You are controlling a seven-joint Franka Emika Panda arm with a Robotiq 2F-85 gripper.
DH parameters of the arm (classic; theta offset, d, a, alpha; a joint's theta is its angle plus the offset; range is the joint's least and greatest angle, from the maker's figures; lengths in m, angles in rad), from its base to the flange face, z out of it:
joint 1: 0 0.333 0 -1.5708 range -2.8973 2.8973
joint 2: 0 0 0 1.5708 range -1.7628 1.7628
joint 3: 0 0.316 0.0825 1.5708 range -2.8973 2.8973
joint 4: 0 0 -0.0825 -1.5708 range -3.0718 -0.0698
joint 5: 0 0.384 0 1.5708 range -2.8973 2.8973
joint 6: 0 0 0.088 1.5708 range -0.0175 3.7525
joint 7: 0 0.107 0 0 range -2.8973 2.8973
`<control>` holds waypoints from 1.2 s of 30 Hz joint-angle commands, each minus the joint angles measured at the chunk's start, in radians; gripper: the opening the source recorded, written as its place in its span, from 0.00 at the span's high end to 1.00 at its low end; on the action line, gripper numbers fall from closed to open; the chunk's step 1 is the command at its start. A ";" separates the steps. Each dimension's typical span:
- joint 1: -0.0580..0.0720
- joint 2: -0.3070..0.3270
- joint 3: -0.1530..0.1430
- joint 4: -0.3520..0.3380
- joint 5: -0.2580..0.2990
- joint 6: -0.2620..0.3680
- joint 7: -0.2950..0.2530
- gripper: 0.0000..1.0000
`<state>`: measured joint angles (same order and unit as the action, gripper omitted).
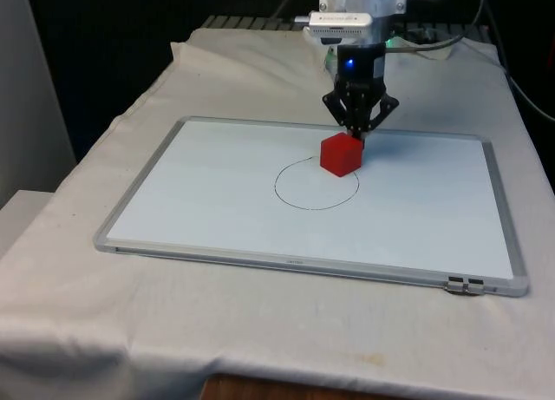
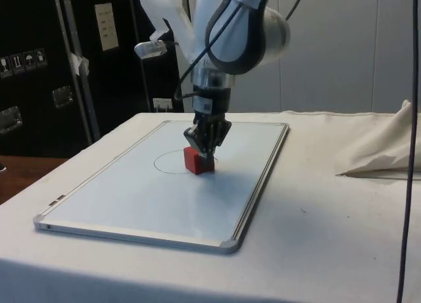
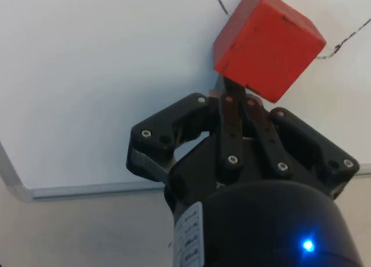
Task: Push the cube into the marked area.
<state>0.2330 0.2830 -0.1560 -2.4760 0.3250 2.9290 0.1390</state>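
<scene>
Lab/test setup: table (image 1: 78,313) draped in white cloth, whiteboard (image 1: 208,209) laid flat with a hand-drawn circle (image 1: 295,196), dark equipment cabinets (image 2: 39,66) with handling stickers behind, loose cables (image 2: 408,119) hanging down.

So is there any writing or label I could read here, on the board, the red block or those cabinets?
No text here can be read.
Whiteboard: a tiny mark on its near frame edge, too small to read.
Red cube: no writing.
Dark cabinets: a pale notice and small handling-symbol stickers, too blurred to read.
Gripper: a white label on its body, too blurred to read.
</scene>
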 commanded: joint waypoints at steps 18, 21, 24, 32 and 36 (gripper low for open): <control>0.010 0.032 -0.079 0.037 -0.025 -0.001 0.021 1.00; 0.008 0.035 -0.091 0.041 -0.024 -0.001 0.019 1.00; 0.009 0.039 -0.096 0.046 -0.023 -0.001 0.020 1.00; 0.011 0.061 -0.097 0.083 -0.016 -0.004 0.041 1.00; 0.016 0.059 -0.097 0.091 -0.016 -0.003 0.060 1.00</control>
<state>0.2370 0.3430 -0.2390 -2.3810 0.3190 2.9260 0.1830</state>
